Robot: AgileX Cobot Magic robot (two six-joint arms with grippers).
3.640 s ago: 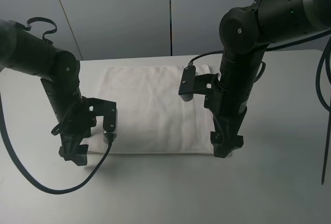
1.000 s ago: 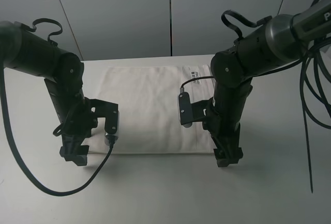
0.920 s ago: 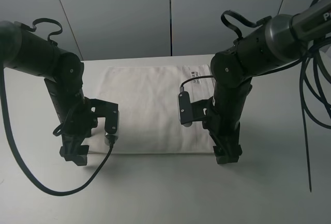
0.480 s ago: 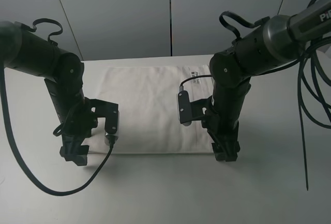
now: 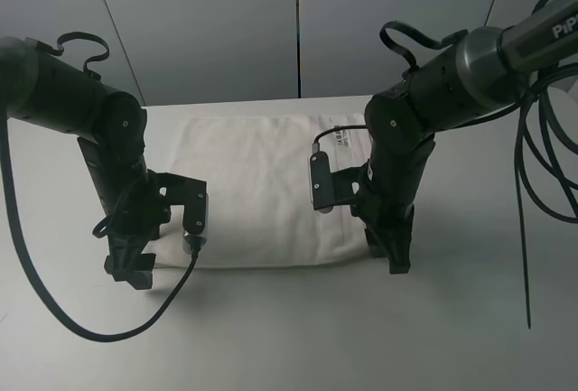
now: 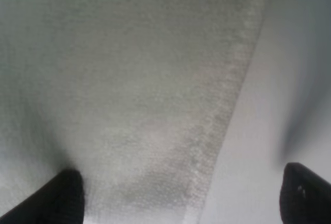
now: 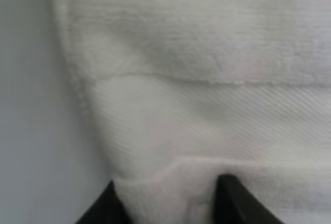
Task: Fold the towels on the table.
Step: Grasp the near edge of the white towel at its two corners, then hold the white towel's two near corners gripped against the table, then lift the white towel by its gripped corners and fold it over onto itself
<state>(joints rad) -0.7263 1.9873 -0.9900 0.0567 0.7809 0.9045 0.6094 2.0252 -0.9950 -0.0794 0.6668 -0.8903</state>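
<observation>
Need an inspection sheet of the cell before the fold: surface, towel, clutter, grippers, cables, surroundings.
Surface: white table, smooth, no marks seen.
Job's things: one white towel spread flat, its label at the far right corner.
Clutter: nothing seen.
Grippers: left gripper at the towel's near left corner, open, fingers astride the edge. Right gripper at the near right corner, apparently shut on the cloth.
Cables: black cable from the left arm loops over the table in front of the towel. Cable bundle hangs by the right arm, off the towel.
Surroundings: grey wall panels behind; nothing else seen.
</observation>
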